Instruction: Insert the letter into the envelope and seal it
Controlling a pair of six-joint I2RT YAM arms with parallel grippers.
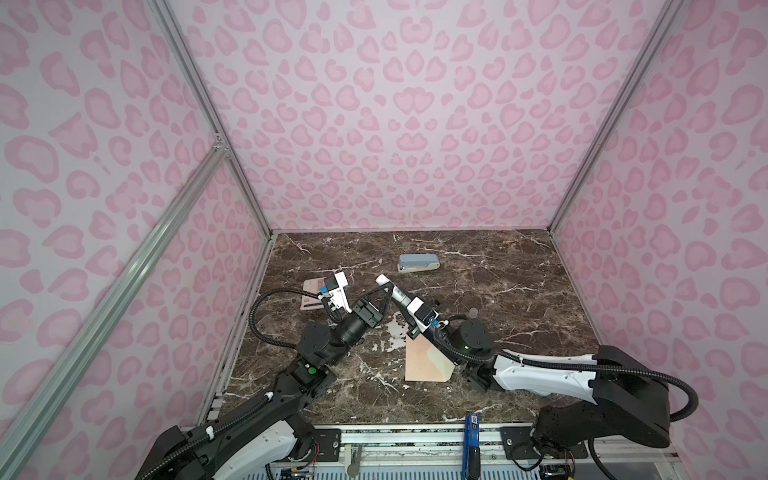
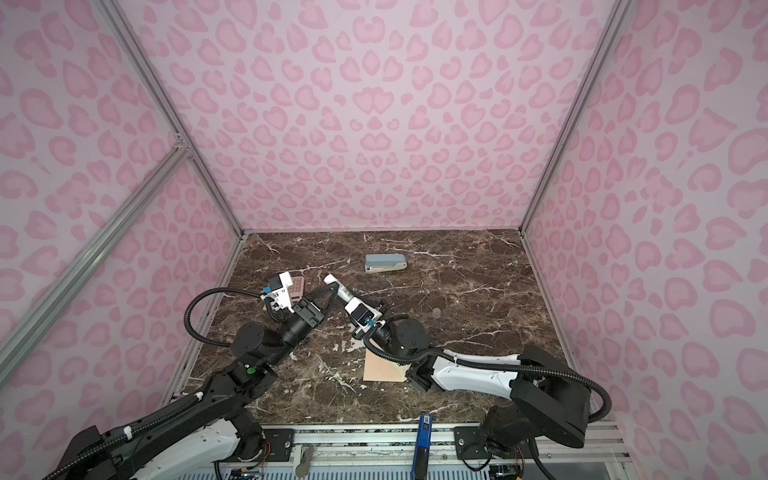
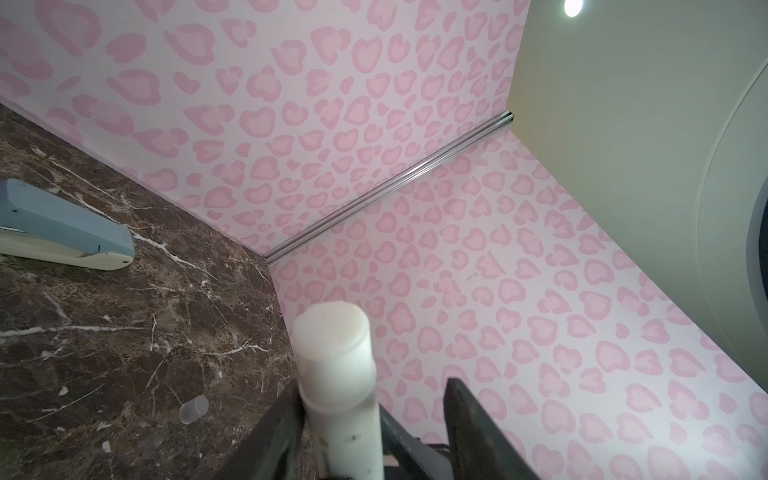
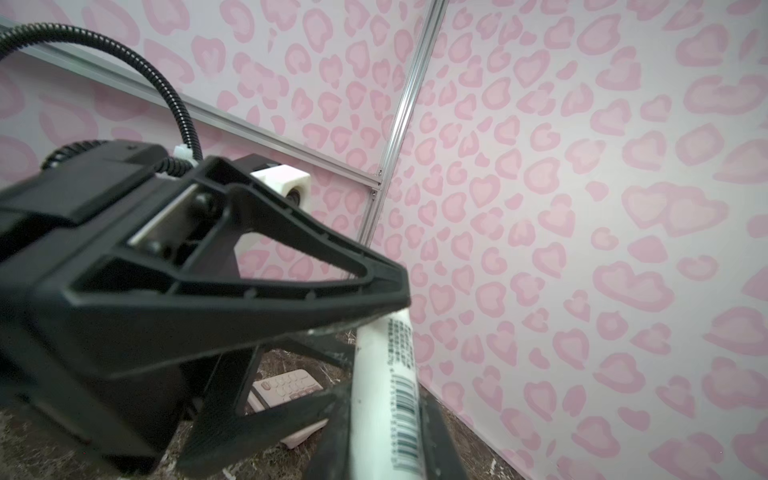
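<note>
The peach envelope [image 1: 424,361] [image 2: 382,368] lies flat at the table's front middle, partly under my right arm. The letter is hidden. A white glue stick [image 1: 388,286] [image 2: 338,286] is held above the table, uncapped end up. In the right wrist view my right gripper [image 4: 384,415] is shut on the stick's barcoded body [image 4: 390,374]. My left gripper [image 3: 374,399] is open around the stick's upper end [image 3: 336,365], which rests against one finger and leaves a clear gap to the other. In both top views the two grippers [image 1: 384,291] [image 1: 401,298] meet at the stick.
A grey-blue stapler [image 1: 418,263] [image 3: 62,226] lies at the back middle. A pink calculator [image 1: 311,297] [image 4: 286,384] sits at the left under my left wrist. A clear cap [image 1: 473,311] [image 3: 193,409] lies on the marble to the right. Pink walls enclose three sides.
</note>
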